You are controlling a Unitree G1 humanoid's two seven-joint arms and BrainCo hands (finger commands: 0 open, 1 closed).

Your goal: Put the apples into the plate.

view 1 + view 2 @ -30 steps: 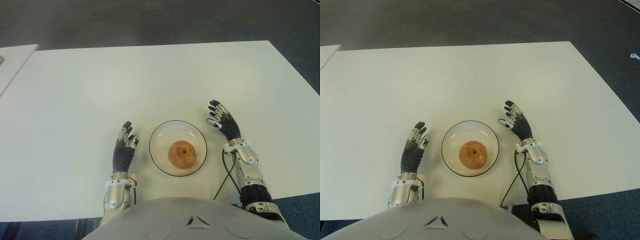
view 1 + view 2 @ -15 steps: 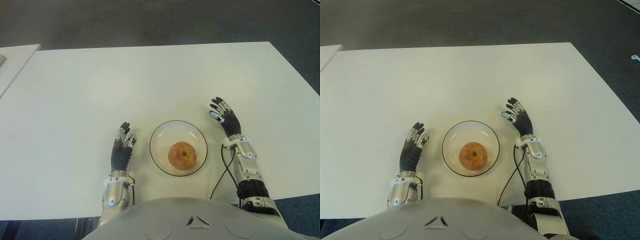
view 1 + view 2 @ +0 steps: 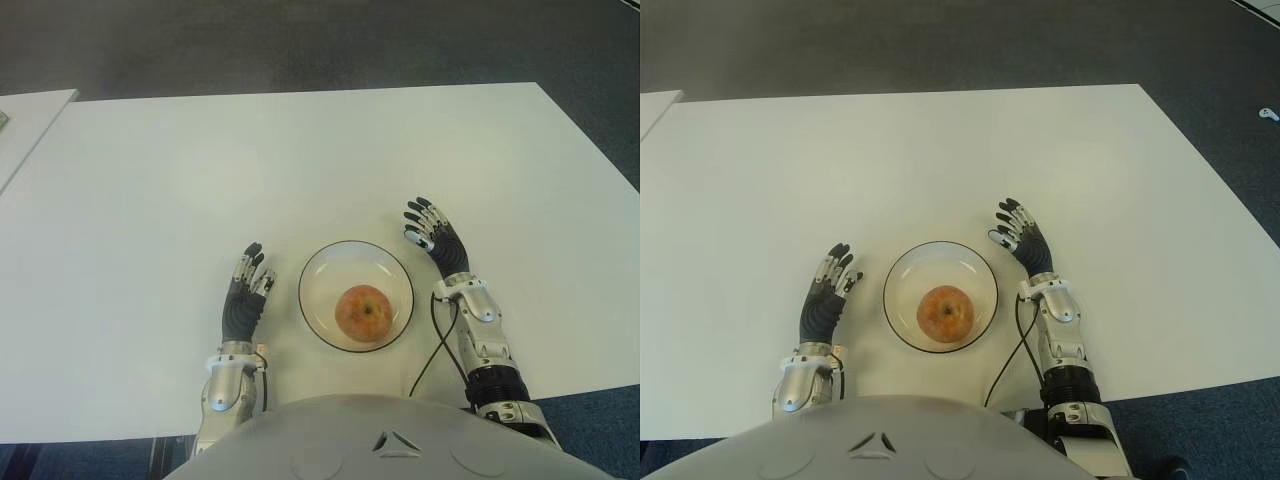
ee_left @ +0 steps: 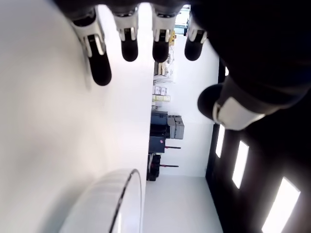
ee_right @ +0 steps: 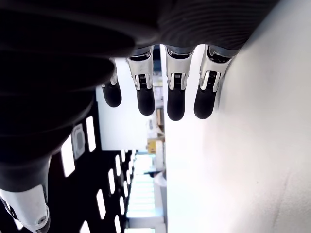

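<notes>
The apple (image 3: pixel 363 313) sits in the plate (image 3: pixel 320 272), a clear glass one on the white table (image 3: pixel 300 150), a little toward the near side of it. The plate lies between the two hands. The left hand (image 3: pixel 245 295) shows just beside the plate's left rim, fingers (image 4: pixel 99 60) straight and slightly spread, holding nothing. The right hand (image 3: pixel 435 240) is near the plate's far right edge, angled inward toward it, its fingers (image 5: pixel 175 97) also extended and empty. Neither hand touches the plate or the apple. A black cable (image 3: pixel 425 355) loops from the right wrist down along the forearm.
</notes>
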